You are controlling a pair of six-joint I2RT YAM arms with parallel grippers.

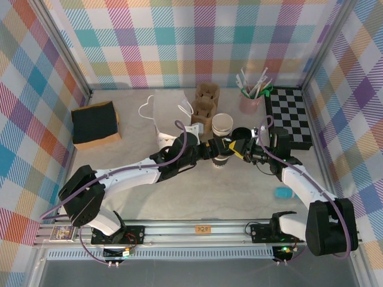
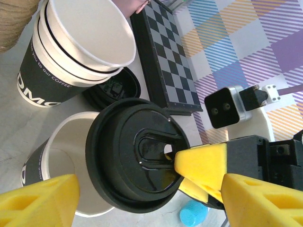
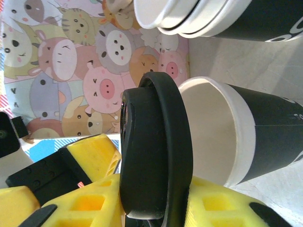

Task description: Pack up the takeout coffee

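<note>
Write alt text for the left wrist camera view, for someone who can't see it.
The right gripper pinches a black plastic lid, held partly over the mouth of an open paper cup. The left gripper stands open in the foreground. Behind are a stack of paper cups and a checkerboard.

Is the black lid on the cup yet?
Not yet. The lid is off to one side of the cup, whose white inside shows, and the right gripper pinches it in its jaws.
</note>
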